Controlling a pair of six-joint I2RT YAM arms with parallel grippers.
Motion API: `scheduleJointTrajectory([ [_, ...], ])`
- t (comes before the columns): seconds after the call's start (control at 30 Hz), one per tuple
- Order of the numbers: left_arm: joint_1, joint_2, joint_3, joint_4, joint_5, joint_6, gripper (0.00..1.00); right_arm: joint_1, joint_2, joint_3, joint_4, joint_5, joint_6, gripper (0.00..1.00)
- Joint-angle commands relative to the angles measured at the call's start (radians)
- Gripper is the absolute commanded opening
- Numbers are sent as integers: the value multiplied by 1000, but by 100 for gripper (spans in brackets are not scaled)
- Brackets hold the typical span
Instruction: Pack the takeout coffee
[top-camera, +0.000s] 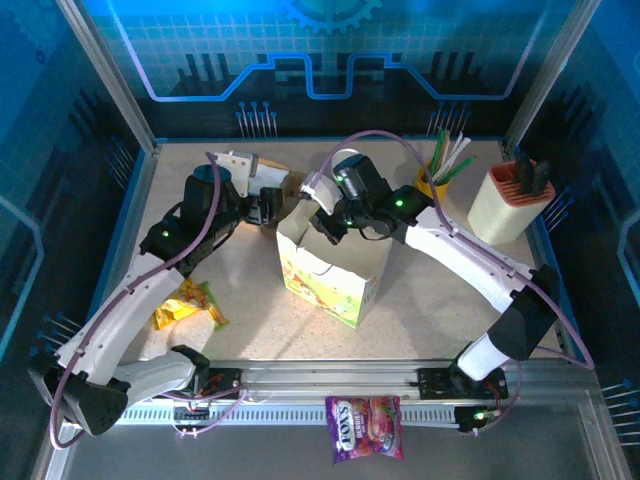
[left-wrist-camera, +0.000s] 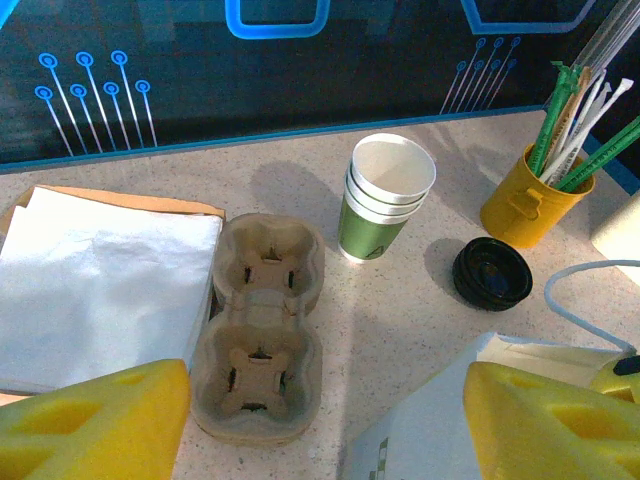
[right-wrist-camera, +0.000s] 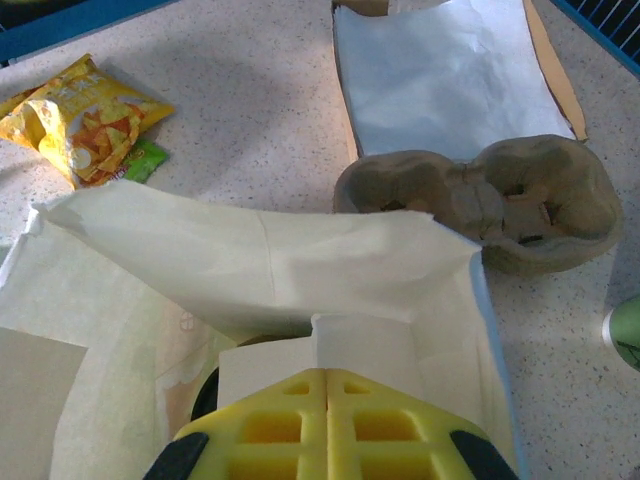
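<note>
The white flower-printed paper bag (top-camera: 330, 275) stands upright mid-table. My right gripper (right-wrist-camera: 327, 375) is shut at a folded white piece inside its opening, at the bag's top in the overhead view (top-camera: 322, 225). Under that piece, inside the bag, a dark round edge (right-wrist-camera: 205, 395) shows like a cup lid; the rest of the takeout coffee is hidden. My left gripper (left-wrist-camera: 325, 440) hangs open just left of the bag, above the table, with nothing between its yellow fingers (left-wrist-camera: 90, 420). It sits behind the bag's left corner in the overhead view (top-camera: 268, 205).
A brown pulp two-cup carrier (left-wrist-camera: 262, 330) lies beside a stack of white napkins (left-wrist-camera: 100, 280). Stacked lidless green-and-white cups (left-wrist-camera: 385, 200), loose black lids (left-wrist-camera: 491, 272) and the yellow cup of straws (left-wrist-camera: 525, 205) stand behind. A yellow snack bag (top-camera: 185, 303) lies left; a beige holder (top-camera: 510, 200) stands far right.
</note>
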Motion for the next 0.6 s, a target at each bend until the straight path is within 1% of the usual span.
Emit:
scheduleJointTrajectory([
  [0.0, 10, -24, -12, 8, 13, -5, 73, 0, -8, -34, -1, 31, -31, 6],
  [0.33, 10, -22, -19, 19, 15, -15, 73, 34, -35, -122, 31, 122, -67, 8],
  [0.47, 11, -15, -27, 31, 15, -27, 73, 36, -88, -130, 59, 102, -50, 11],
  [0.57, 11, 0, -36, 52, 17, -49, 73, 35, -145, -141, 99, 78, -30, 16],
])
